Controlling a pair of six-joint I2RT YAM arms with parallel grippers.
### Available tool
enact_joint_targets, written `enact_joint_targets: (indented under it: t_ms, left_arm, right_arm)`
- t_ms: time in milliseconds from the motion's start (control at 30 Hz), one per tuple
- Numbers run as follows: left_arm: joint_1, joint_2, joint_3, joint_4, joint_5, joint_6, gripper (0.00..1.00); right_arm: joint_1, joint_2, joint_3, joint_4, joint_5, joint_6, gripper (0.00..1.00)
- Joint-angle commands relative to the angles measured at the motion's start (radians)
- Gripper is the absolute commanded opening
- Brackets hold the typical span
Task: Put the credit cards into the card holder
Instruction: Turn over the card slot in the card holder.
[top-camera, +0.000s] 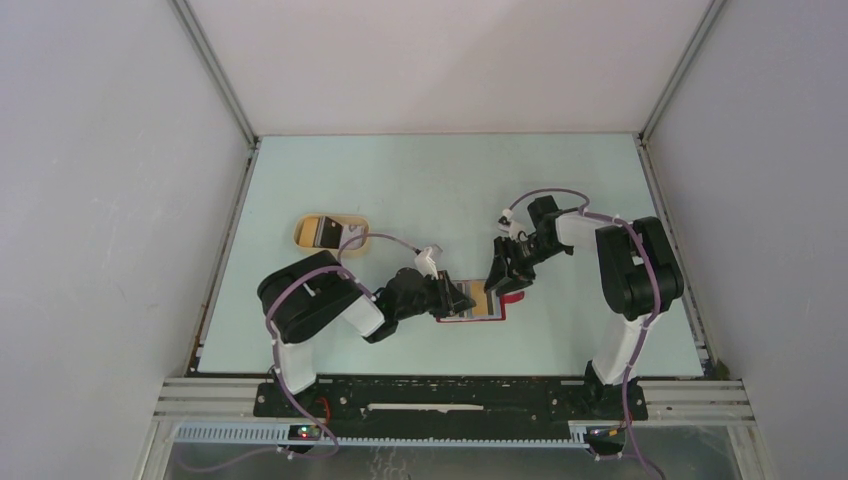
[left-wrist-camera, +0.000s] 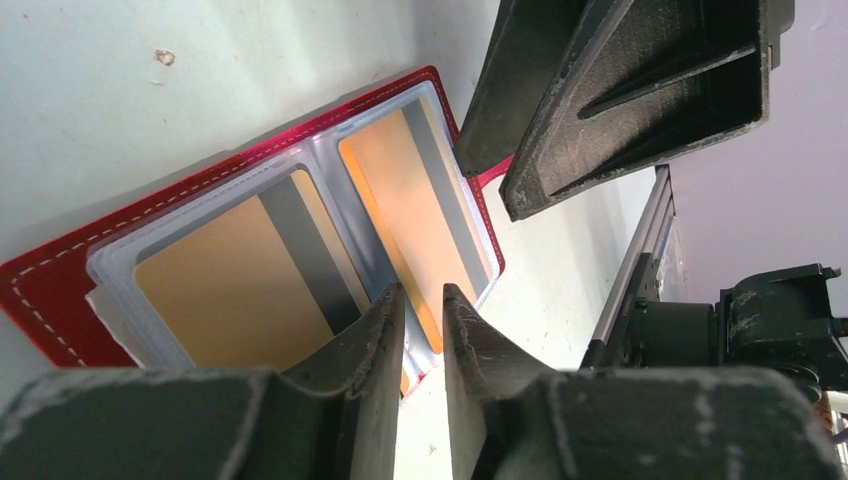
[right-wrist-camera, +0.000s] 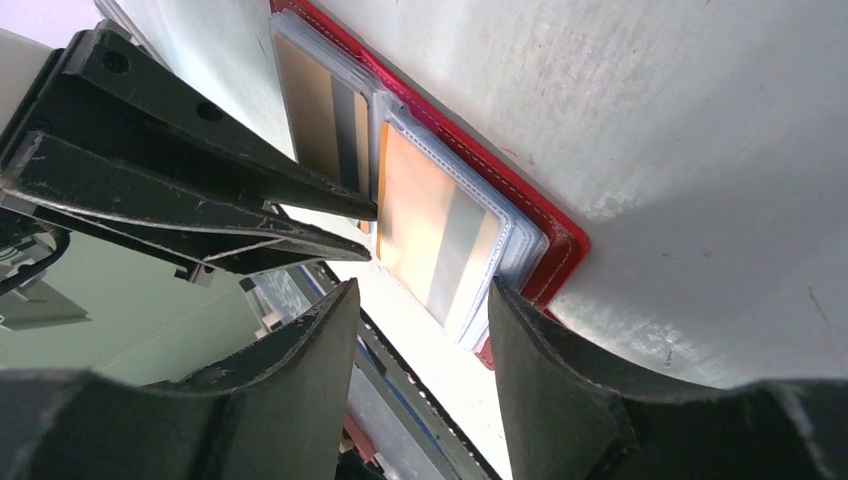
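The holder (left-wrist-camera: 45, 290) lies open, two gold cards (left-wrist-camera: 230, 295) sleeved. Your right claw (right-wrist-camera: 422, 290) gapes over its corner; the left claw (left-wrist-camera: 425, 300) is nearly closed at its edge, grip unclear. Tug there and a card may slide out.

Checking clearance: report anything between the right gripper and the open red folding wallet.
Nothing visible does. The right gripper hangs open at the red folding wallet's edge; the left gripper hangs at another edge.
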Motion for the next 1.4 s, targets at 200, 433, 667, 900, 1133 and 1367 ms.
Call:
enact_joint_targets:
  t_ms: [200, 433, 667, 900, 1133, 1367]
  left_arm:
    - [0.005, 0.026, 0.039, -0.052, 0.010, -0.001, 0.16]
    - [0.010, 0.011, 0.030, -0.068, -0.009, 0.000, 0.17]
    - [0.022, -0.045, -0.012, -0.014, 0.008, -0.015, 0.27]
    - [0.032, -0.061, -0.048, 0.079, 0.048, -0.042, 0.37]
    - [0.034, -0.076, -0.073, 0.124, 0.060, -0.041, 0.47]
    - [0.033, -0.108, -0.100, 0.171, 0.076, -0.041, 0.59]
  right_arm:
    - [0.019, 0.011, 0.004, 0.022, -0.110, 0.035, 0.61]
    - [0.026, -0.032, 0.008, 0.023, -0.173, 0.014, 0.59]
    - [0.028, -0.032, 0.016, 0.010, -0.242, -0.006, 0.49]
    - [0.034, -0.036, 0.019, 0.007, -0.272, -0.010, 0.48]
    - [0.039, -0.023, 0.020, 0.014, -0.290, 0.001, 0.43]
    - [0.048, -0.007, 0.020, 0.028, -0.312, 0.022, 0.43]
